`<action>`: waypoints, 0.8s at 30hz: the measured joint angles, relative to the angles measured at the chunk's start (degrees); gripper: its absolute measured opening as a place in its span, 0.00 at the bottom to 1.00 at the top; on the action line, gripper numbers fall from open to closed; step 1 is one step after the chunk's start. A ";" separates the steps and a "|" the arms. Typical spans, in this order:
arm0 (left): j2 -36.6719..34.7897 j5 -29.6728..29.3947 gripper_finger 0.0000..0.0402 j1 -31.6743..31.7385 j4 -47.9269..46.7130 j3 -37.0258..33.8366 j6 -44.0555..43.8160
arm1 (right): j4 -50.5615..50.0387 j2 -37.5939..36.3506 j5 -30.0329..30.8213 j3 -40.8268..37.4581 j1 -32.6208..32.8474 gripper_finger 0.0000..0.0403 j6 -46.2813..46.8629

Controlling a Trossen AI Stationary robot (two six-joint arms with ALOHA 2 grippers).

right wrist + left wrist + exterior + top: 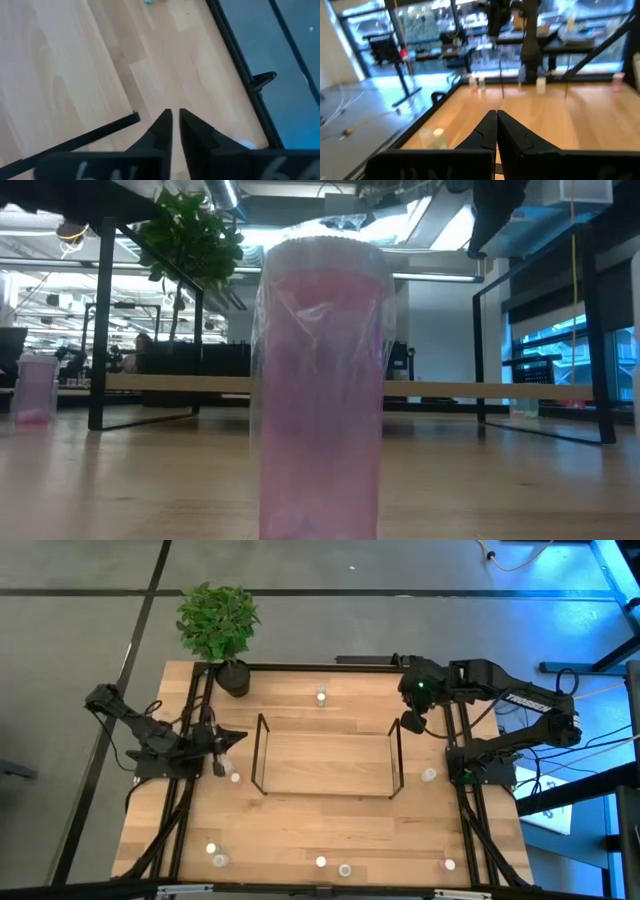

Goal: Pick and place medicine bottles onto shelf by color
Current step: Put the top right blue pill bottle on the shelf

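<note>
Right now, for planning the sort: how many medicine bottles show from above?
8 bottles: one beyond the shelf, one at each shelf end, two front-left, two front-centre, one front-right; more may be hidden.

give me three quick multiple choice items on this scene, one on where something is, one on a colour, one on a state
1. Where does the potted plant stand?
A. inside the shelf
B. at a far corner of the table, on the left arm's side
C. at the near edge

2. What tint is the bottle closest to the low camera?
A. pink
B. green
C. orange

3. How are the left gripper's fingers?
A. wide apart
B. around a bottle
C. shut, holding nothing

Answers:
1 B, the high view shows it at that corner, outside the shelf.
2 A, its body reads pink.
3 C, the left wrist view shows the tips meeting.
</note>
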 joint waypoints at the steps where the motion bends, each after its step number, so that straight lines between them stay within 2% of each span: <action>1: 1.59 -0.02 0.00 0.37 -1.50 1.28 -1.26 | 0.07 0.21 -0.59 0.17 -0.20 0.13 -0.02; 9: 13.42 0.30 0.00 4.41 -13.66 13.81 -10.31 | 2.17 0.68 -0.65 0.91 -1.45 0.31 -2.73; 14: 18.43 4.70 0.00 7.75 -23.00 21.08 -16.10 | 2.09 0.68 -0.85 0.91 -3.08 0.40 -0.71; 21: 22.88 6.25 0.00 11.65 -27.03 26.75 -18.09 | 1.37 0.66 -9.97 0.91 -6.28 0.44 3.79; 24: 23.34 6.61 0.00 13.36 -27.05 28.09 -18.17 | 0.40 0.66 -10.72 0.91 -7.39 0.44 7.18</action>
